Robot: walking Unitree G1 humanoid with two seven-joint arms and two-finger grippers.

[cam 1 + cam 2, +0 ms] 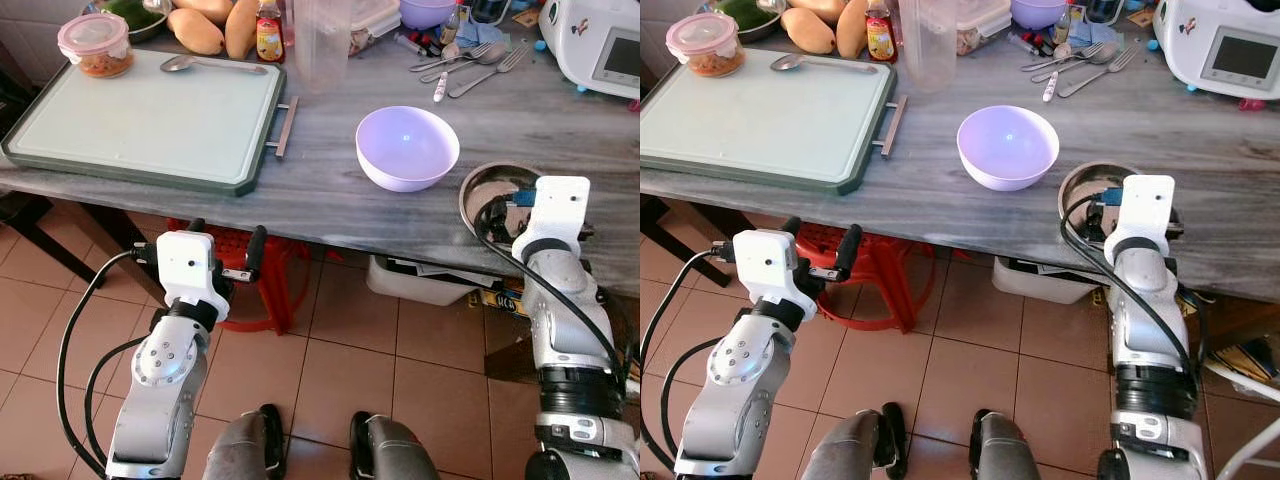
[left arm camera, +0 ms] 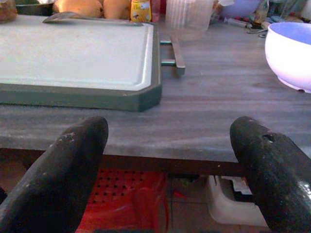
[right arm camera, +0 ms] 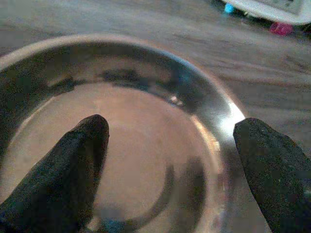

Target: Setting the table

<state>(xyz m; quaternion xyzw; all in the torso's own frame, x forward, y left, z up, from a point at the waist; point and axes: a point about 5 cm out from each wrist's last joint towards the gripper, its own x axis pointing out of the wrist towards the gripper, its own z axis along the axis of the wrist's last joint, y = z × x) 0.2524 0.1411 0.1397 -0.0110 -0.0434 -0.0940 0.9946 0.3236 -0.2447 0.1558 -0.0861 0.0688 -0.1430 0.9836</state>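
**Clerk:** Item one, steel plate (image 3: 146, 145), round, shiny, shallow rim; sits on the grey table (image 1: 330, 190) at its near edge, just right of the lilac bowl (image 1: 407, 147). Status: not held.

**Checker:** Tool over it?

**Clerk:** Right gripper (image 3: 170, 160), fingers spread wide, nothing between them. One finger hangs above the plate's middle, the other out by the rim on the right-hand side. Whether either tip touches the metal I cannot tell.

**Checker:** Second tool?

**Clerk:** Left gripper (image 2: 170, 165), also wide open and empty, held slightly above and in front of the table edge, facing the green-rimmed cutting board (image 1: 150, 115). Idle, by my reading.

**Checker:** Handling note for the plate?

**Clerk:** Judgement only: a flat plate gives no body to grasp, so the rim is the hold. Bring one finger inside the lip and one outside, straddling it squarely, then close. Polished steel will likely slip if pinched at the tips, so seat the rim deep. It lies close to the table edge; any nudge toward the robot could tip it off.

**Checker:** Other stock?

**Clerk:** Forks and spoons (image 1: 465, 62) at the far side; spoon (image 1: 210, 64) on the board
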